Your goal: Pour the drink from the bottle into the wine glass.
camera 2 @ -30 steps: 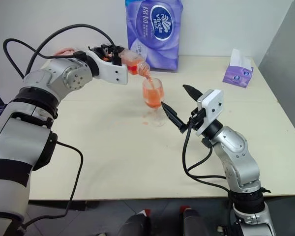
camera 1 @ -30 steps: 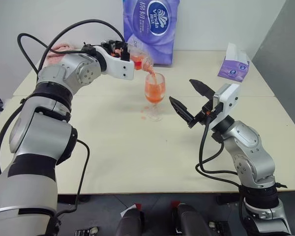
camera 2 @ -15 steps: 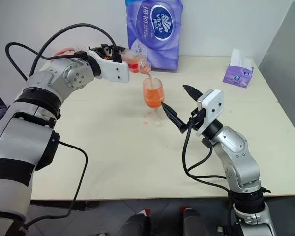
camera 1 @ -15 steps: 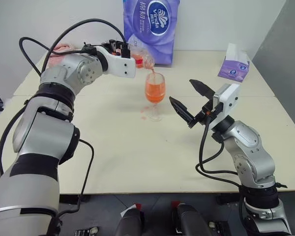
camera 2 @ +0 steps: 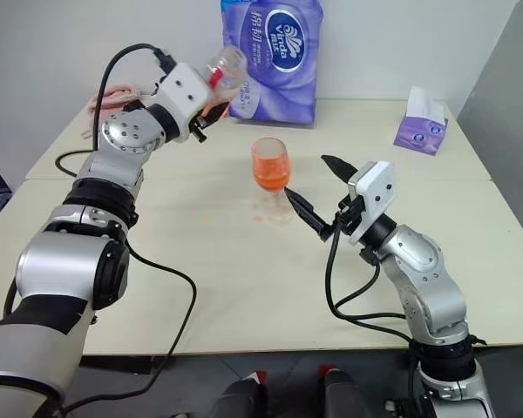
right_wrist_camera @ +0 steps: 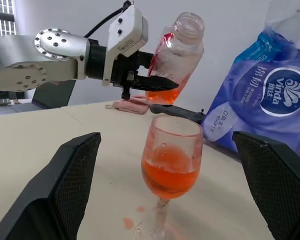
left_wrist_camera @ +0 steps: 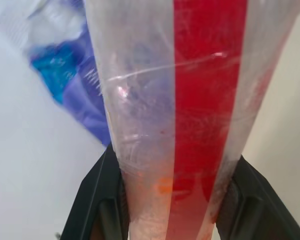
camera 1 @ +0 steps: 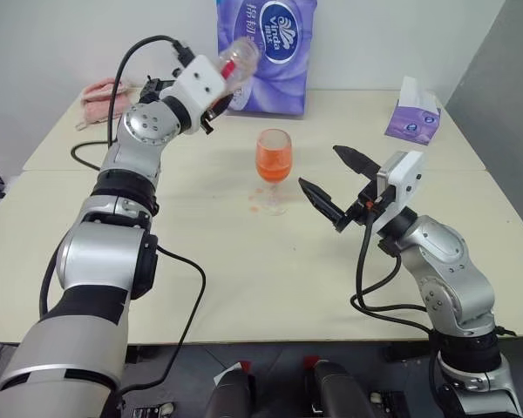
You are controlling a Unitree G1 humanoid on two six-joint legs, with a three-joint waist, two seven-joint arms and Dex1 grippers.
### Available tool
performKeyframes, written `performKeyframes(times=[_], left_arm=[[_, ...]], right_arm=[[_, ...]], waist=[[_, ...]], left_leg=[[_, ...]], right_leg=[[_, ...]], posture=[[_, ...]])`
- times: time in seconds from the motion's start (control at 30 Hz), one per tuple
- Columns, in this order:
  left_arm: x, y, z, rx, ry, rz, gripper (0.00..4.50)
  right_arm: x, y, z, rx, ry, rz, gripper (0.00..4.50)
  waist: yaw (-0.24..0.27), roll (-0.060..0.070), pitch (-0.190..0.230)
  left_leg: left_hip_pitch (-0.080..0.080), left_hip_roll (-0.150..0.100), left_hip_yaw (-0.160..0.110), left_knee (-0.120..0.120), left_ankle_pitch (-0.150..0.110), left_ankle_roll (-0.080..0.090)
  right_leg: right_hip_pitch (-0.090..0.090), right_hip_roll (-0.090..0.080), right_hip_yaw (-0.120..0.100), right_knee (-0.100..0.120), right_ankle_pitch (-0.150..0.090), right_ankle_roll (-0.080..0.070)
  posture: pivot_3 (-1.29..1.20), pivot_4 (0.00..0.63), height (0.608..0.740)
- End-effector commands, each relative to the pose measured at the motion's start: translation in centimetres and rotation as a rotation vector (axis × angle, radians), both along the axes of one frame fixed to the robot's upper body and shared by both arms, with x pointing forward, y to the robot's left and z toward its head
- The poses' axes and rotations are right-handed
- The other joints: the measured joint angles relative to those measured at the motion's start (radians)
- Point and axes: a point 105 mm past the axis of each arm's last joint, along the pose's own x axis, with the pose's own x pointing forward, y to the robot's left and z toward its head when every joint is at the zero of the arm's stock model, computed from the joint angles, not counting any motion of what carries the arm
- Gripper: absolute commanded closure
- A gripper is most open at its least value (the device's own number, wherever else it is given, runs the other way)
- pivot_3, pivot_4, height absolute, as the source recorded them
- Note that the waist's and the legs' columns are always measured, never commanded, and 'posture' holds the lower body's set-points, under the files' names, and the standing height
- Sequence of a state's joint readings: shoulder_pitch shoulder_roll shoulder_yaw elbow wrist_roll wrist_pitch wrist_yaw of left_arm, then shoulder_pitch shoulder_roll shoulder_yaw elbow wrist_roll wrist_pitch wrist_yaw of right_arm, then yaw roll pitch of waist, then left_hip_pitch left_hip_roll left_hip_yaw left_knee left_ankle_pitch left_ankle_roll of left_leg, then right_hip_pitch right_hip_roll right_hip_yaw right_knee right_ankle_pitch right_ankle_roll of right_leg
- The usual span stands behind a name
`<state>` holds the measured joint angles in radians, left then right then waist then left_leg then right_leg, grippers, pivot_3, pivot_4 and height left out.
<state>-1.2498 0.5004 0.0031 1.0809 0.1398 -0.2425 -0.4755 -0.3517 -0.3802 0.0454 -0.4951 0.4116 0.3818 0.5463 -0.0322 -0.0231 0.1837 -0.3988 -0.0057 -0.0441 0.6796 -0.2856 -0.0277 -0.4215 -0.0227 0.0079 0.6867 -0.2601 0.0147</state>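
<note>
Head view: the left gripper (camera 1: 216, 97) has its jaws clamped on the bottle (camera 1: 235, 61), mouth tilted up so nothing spills. The glass (camera 1: 274, 157) stands on the surface (camera 1: 244, 261), holding the drink (camera 1: 274, 165).

Right wrist view: the right gripper (right_wrist_camera: 170, 185) waits beside the glass, jaws wide and empty.
</note>
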Motion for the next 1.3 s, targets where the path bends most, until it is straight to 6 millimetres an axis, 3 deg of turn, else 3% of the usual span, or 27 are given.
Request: performKeyframes(times=[0.03,0.1,0.3,0.6,0.87,1.07,1.3], left_arm=[[-0.5,3.0,-1.3,-0.254,0.013,0.108,2.82],[-1.1,4.7,-3.4,-0.370,0.030,0.174,2.82],[-2.8,6.3,-6.7,-0.606,0.060,0.204,2.82],[-3.7,6.9,-11.0,-0.629,0.119,0.182,2.82],[-3.5,7.0,-13.3,-0.548,0.163,0.214,2.82],[-3.3,6.9,-13.9,-0.593,0.179,0.213,2.82],[-3.4,6.9,-14.0,-0.600,0.186,0.202,0.53]], right_arm=[[-2.2,0.5,-0.5,-0.040,0.006,0.101,0.00],[-2.8,0.4,-1.3,-0.066,0.040,0.132,0.00],[-2.7,0.3,-2.2,-0.086,0.077,0.146,0.00],[-2.2,0.5,-1.9,-0.073,0.078,0.144,0.00],[-1.9,0.3,-1.8,-0.065,0.077,0.119,0.00],[-1.7,0.2,-1.7,-0.065,0.073,0.107,0.00],[-1.7,0.2,-1.9,-0.072,0.076,0.099,0.00]], waist=[[-0.002,0.000,0.000],[-0.002,0.000,0.000],[0.008,-0.003,-0.002],[0.009,-0.006,-0.004],[0.007,-0.006,-0.004],[0.007,-0.006,-0.005],[0.007,-0.006,-0.005]], left_leg=[[0.000,0.000,0.000,0.000,0.000,0.000],[0.001,0.000,0.000,0.001,0.000,0.000],[-0.001,0.000,-0.002,0.002,0.000,0.000],[0.000,-0.001,-0.002,0.002,0.000,-0.001],[0.000,-0.001,-0.002,0.002,-0.001,0.002],[0.001,-0.001,-0.002,0.002,-0.002,0.003],[0.001,-0.001,-0.002,0.002,-0.002,0.003]], right_leg=[[0.000,0.000,0.000,0.000,0.000,0.000],[0.000,0.000,0.003,0.002,0.000,0.000],[0.000,-0.001,0.003,0.003,0.000,0.000],[0.001,-0.001,0.003,0.002,0.000,0.000],[0.001,-0.001,0.003,0.002,0.000,0.000],[0.001,-0.001,0.002,0.002,0.000,0.000],[0.001,-0.001,0.002,0.002,0.000,0.000]], posture=[[0.00,0.150,0.740],[0.00,0.150,0.740],[0.00,0.150,0.740],[0.00,0.150,0.740],[0.00,0.150,0.740],[0.00,0.150,0.740],[0.00,0.150,0.740]])
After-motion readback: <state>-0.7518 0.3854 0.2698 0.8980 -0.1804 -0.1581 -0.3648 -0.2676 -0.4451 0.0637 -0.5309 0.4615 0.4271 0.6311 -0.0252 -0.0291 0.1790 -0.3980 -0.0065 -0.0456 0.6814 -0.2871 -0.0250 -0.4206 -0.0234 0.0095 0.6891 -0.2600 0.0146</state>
